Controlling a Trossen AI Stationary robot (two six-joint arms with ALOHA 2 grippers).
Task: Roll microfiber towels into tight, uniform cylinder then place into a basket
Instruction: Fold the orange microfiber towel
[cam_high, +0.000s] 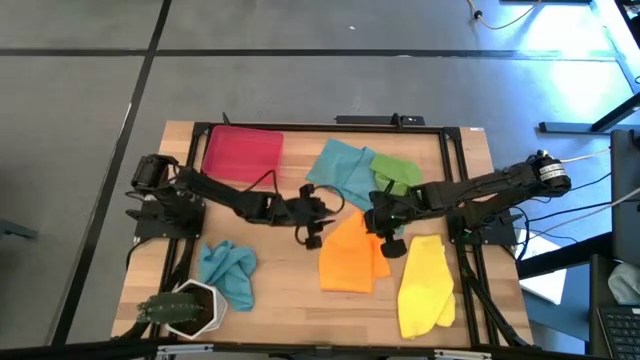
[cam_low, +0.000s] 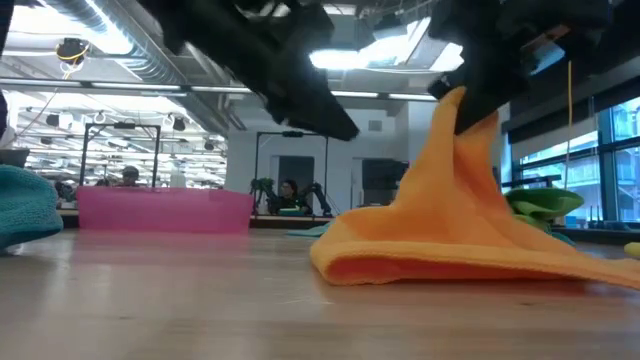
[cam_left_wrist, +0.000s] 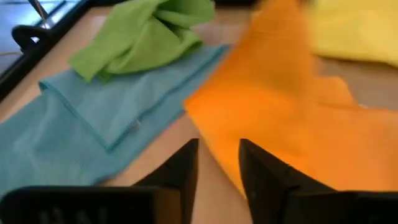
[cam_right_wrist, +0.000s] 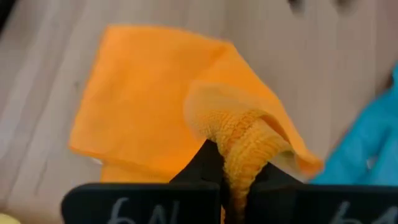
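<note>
The orange towel (cam_high: 350, 262) lies mid-table with its far end pulled up into a peak (cam_low: 462, 110). My right gripper (cam_high: 385, 228) is shut on that end. My left gripper (cam_high: 315, 228) hovers open just left of the towel; in the left wrist view its fingers (cam_left_wrist: 186, 171) stand before the towel's left edge (cam_left_wrist: 208, 134), touching nothing that I can see. The red basket (cam_high: 242, 152) stands at the far left. A teal towel (cam_high: 338, 170) and a green towel (cam_high: 396, 172) lie at the far middle. The yellow towel (cam_high: 425, 285) and another teal towel (cam_high: 228, 272) lie near. My right gripper pinches a bunched fold at the orange towel's far end (cam_right_wrist: 239, 146) between its two fingers, several layers thick. The fingers slant down from the table's right. That end is lifted clear. The cloth slopes down from it, and the rest (cam_low: 450, 250) lies on the table.
A white pot with a plant (cam_high: 185, 310) stands at the near left corner. Bare wood shows between the near teal towel and the orange one. People and other equipment show in the room beyond the table's far edge.
</note>
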